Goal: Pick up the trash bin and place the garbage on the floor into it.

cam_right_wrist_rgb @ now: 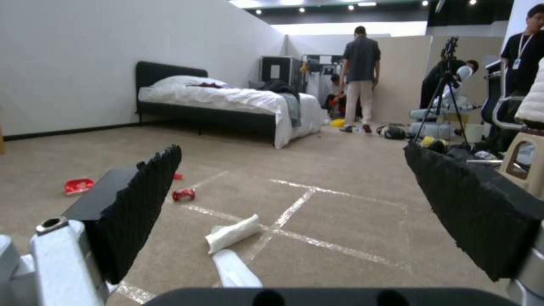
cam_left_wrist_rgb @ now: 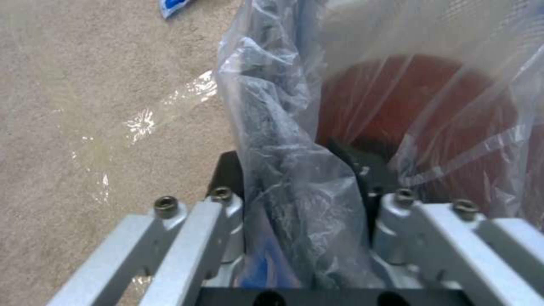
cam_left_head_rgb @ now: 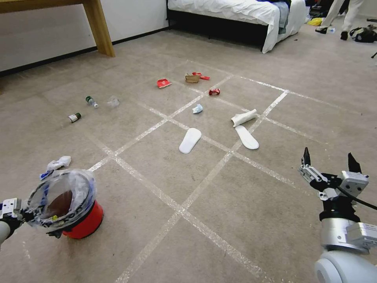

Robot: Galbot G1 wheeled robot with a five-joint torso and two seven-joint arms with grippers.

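Note:
The trash bin (cam_left_head_rgb: pixel 83 222), red with a black rim and a crinkled clear liner, stands at the lower left of the floor (cam_left_head_rgb: pixel 220 196). My left gripper (cam_left_head_rgb: pixel 28 215) is closing on its near rim. The left wrist view has the rim and liner between the jaws of the left gripper (cam_left_wrist_rgb: pixel 295 174), with the bin's red inside (cam_left_wrist_rgb: pixel 431 123) beyond. My right gripper (cam_left_head_rgb: pixel 329 162) hovers open at the lower right, holding nothing. Garbage lies ahead: two white slippers (cam_left_head_rgb: pixel 190 140) (cam_left_head_rgb: pixel 247 136), a rolled white piece (cam_left_head_rgb: pixel 243 117), a blue mask (cam_left_head_rgb: pixel 197 109) and a crushed red can (cam_left_head_rgb: pixel 214 92).
Farther off lie a red wrapper (cam_left_head_rgb: pixel 163 83), brown paper (cam_left_head_rgb: pixel 192 78), two small bottles (cam_left_head_rgb: pixel 91 101) (cam_left_head_rgb: pixel 74 117) and a white wad (cam_left_head_rgb: pixel 59 162) beside the bin. A wooden table leg (cam_left_head_rgb: pixel 100 27) stands at the back left and a bed (cam_left_head_rgb: pixel 243 15) at the back.

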